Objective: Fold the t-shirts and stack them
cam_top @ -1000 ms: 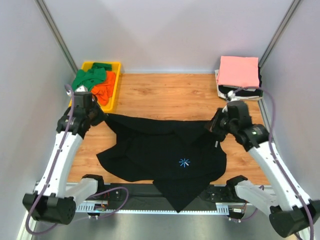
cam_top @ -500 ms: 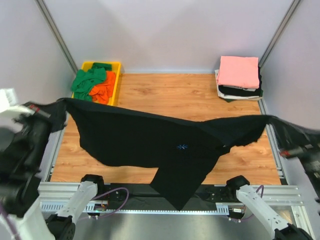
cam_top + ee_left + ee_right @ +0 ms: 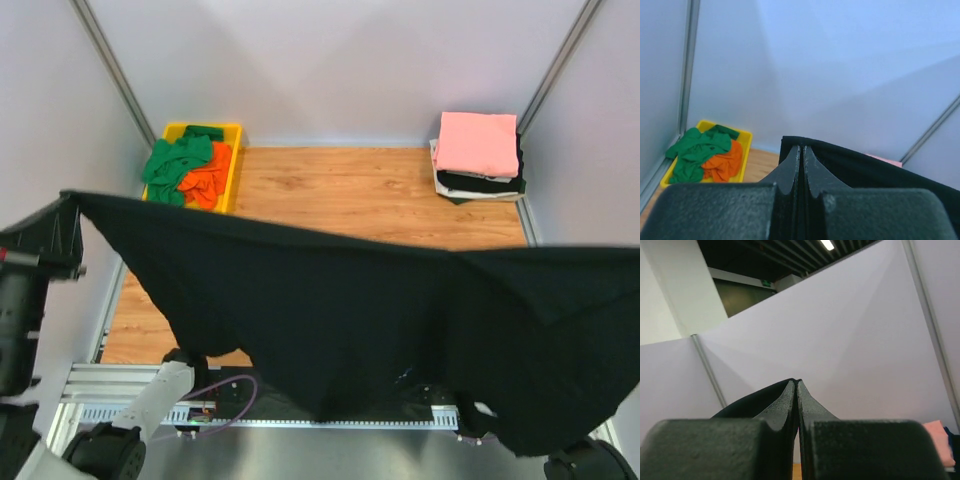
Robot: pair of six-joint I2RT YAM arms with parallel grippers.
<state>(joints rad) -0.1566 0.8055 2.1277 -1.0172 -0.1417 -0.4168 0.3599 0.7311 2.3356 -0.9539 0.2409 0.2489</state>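
Note:
The large black t-shirt [image 3: 360, 320] hangs stretched in the air across the near part of the top view, held at both ends. My left gripper [image 3: 802, 149] is shut on its left edge, raised high at the left; black cloth [image 3: 865, 165] runs off to the right from the jaws. My right gripper [image 3: 796, 384] is shut on the other edge, black cloth [image 3: 747, 400] trailing left; it is out of the top view at the right. A folded pink t-shirt [image 3: 479, 142] lies on a stack at the back right. Green [image 3: 175, 160] and orange [image 3: 208, 172] t-shirts lie in the tray.
The yellow tray [image 3: 232, 170] stands at the back left, also in the left wrist view [image 3: 744, 152]. The folded stack under the pink shirt holds white and black layers [image 3: 475, 184]. The wooden table top [image 3: 340, 195] shows behind the shirt. Grey walls stand on three sides.
Both arms have lifted the black shirt off the table and pulled it taut, higher and nearer the camera. The right gripper has left the top view.

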